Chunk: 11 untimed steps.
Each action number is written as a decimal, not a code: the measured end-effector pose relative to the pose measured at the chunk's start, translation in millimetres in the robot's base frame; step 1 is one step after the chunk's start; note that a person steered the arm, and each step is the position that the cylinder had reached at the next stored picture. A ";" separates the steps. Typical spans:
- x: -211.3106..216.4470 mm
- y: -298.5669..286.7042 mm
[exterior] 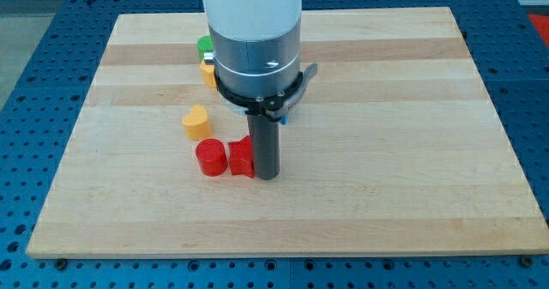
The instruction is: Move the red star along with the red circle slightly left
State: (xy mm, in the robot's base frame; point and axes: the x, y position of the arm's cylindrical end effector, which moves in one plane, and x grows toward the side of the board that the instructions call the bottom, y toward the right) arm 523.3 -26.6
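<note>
The red circle (210, 158), a short cylinder, stands on the wooden board (412, 152) left of centre. The red star (242, 158) touches its right side. My tip (267, 177) rests on the board right against the red star's right side, so circle, star and rod stand in a row. The rod hides part of the star's right edge.
A yellow heart block (196, 121) lies just above and left of the red circle. A green block (205, 45) and a yellow block (208, 71) sit near the view's top, partly hidden by the arm's body. A bit of blue block (289, 111) shows behind the rod.
</note>
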 end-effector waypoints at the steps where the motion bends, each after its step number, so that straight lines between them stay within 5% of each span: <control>1: 0.0 21.7; 11: -16.5 -14.6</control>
